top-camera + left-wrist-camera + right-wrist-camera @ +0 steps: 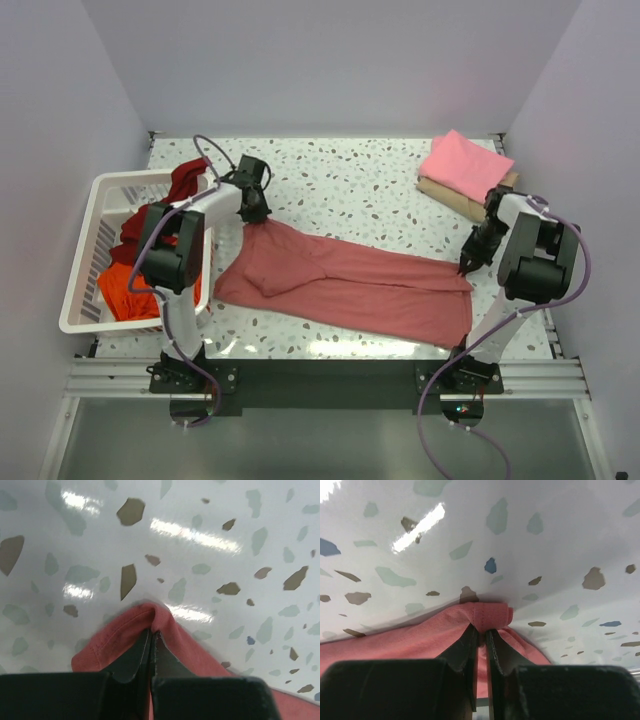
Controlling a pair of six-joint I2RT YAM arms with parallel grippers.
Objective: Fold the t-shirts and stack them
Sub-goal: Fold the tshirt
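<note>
The rose-red shirt (pixel 350 280) lies stretched out in the middle of the table (pixel 350 170). The left gripper (pixel 151 634) pinches one corner, the right gripper (pixel 482 630) the other end (both squeezed tight). Best to lift both together so the fold comes straight.

Bright overhead light, glare streaks on the table (pixel 100 510), soft shadows.

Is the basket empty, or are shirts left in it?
Not empty. The white basket holds a dark red shirt and an orange shirt, both crumpled.
</note>
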